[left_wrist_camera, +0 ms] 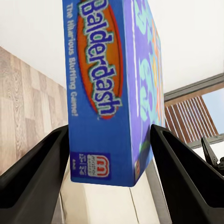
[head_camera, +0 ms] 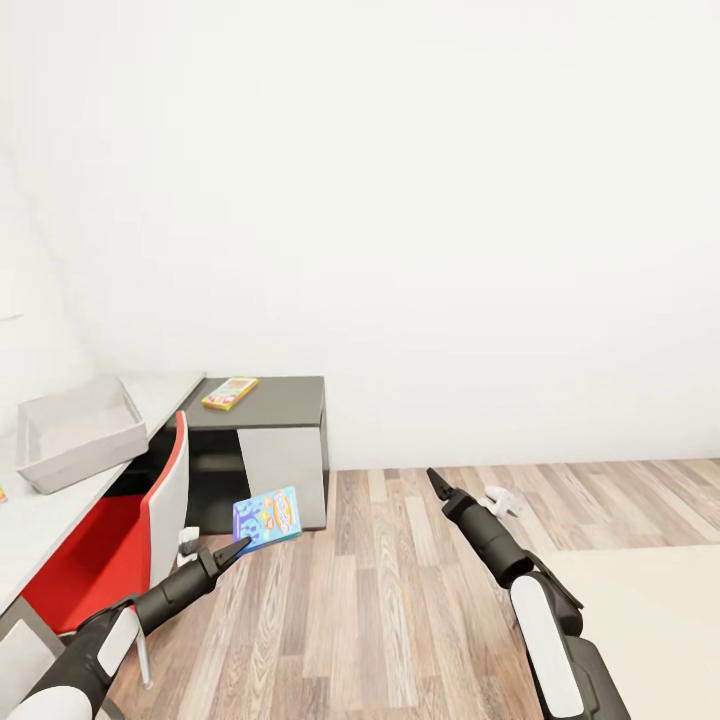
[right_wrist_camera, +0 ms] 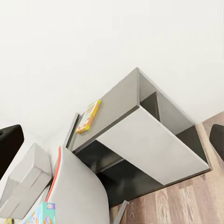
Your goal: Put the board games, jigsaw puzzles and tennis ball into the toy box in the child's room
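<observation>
My left gripper is shut on a blue board game, held above the wood floor beside the red chair. In the left wrist view the blue "Balderdash" box stands on edge between both fingers. A yellow-green board game lies flat on the dark grey cabinet top. The light grey toy box sits on the pale table at the left. My right gripper hangs over the floor, open and empty. Its fingers sit wide apart, framing the cabinet and yellow-green game.
The red chair with its white back stands tucked between table and cabinet. A small white object lies on the floor beyond my right gripper. The cream rug fills the lower right corner. Wood floor stretches between the arms; a white wall is behind.
</observation>
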Controlling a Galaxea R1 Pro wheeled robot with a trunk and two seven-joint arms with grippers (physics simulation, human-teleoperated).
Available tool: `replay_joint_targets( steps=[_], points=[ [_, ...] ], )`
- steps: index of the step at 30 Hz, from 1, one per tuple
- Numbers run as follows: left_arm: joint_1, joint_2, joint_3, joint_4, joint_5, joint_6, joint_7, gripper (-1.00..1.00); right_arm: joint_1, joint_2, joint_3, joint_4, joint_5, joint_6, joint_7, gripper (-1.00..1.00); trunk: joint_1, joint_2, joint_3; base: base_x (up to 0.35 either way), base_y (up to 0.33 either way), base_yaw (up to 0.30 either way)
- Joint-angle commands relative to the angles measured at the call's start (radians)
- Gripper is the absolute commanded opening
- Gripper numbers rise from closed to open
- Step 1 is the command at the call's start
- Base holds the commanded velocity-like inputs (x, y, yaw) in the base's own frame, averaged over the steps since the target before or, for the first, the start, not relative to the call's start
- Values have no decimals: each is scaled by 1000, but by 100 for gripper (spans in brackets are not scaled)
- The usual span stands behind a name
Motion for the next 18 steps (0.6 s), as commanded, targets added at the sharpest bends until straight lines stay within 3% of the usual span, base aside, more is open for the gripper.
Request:
replay_joint_targets(
  steps=[1, 14, 18],
  points=[
    [-1, 0, 2, 0, 3, 9, -2, -100, -1, 1, -3, -1, -6, 8, 3, 100, 1, -2, -3, 0, 0, 0],
    [-1, 1, 2, 0, 3, 4, -2, -100, -1, 3, -3, -1, -6, 9, 3, 100, 1, -2, -3, 0, 0, 2],
    [-1, 1, 2, 0, 3, 2, -3, -100, -1, 2, -3, -1, -7, 9, 2, 100, 1, -2, -3, 0, 0, 163]
  ],
)
